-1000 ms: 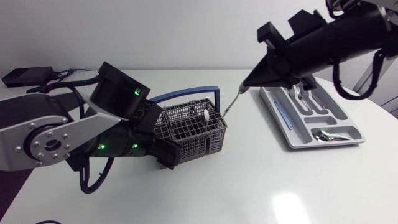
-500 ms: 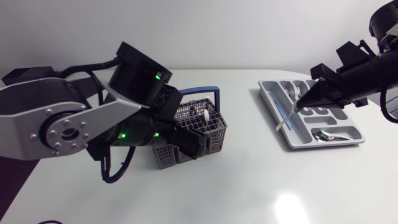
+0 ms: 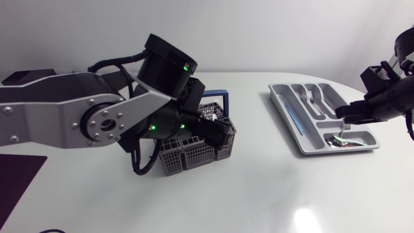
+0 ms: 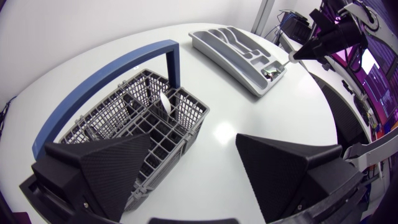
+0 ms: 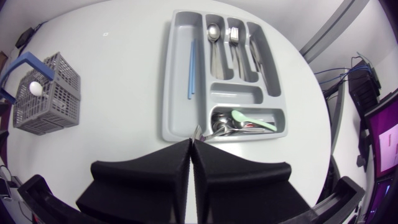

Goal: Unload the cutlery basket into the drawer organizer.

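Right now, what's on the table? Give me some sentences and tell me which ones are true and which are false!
1. The basket has a blue handle. True.
2. The left end effector is squeezing a fork. False: it is open above the basket, holding nothing.
3. A green spoon lies in the organizer. True.
4. The right end effector hangs over the basket. False: it is at the organizer, shut on a silver utensil.
5. The organizer is empty. False: it holds cutlery and a blue stick.
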### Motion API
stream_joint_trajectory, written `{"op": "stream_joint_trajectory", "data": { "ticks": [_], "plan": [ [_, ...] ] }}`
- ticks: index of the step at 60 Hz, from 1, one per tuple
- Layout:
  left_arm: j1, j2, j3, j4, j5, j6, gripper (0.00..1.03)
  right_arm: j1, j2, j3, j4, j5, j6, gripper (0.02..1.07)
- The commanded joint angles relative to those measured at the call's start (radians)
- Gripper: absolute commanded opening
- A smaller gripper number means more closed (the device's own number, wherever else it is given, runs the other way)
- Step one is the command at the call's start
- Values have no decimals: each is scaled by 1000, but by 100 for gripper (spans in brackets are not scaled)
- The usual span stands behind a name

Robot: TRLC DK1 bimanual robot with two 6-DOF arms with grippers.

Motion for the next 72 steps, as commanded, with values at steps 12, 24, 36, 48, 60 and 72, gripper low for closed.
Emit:
{"op": "stream_joint_trajectory", "data": {
  "ticks": [12,24,36,48,60,72],
  "plan": [
    [-6,62,57,22,-1,-30,96,-101,110,-24,163,82,-133,8],
    [0,75,72,39,-1,-42,96,-115,212,-61,347,191,-193,8],
    [0,97,86,43,-1,-50,96,-130,317,-70,454,243,-204,8],
    [0,118,103,43,-1,-54,96,-127,398,-62,504,273,-187,15],
    [3,138,114,48,-1,-63,96,-109,419,-41,442,271,-142,84],
    [0,164,137,57,-1,-70,96,-114,398,-9,378,188,-124,102]
  ]
}}
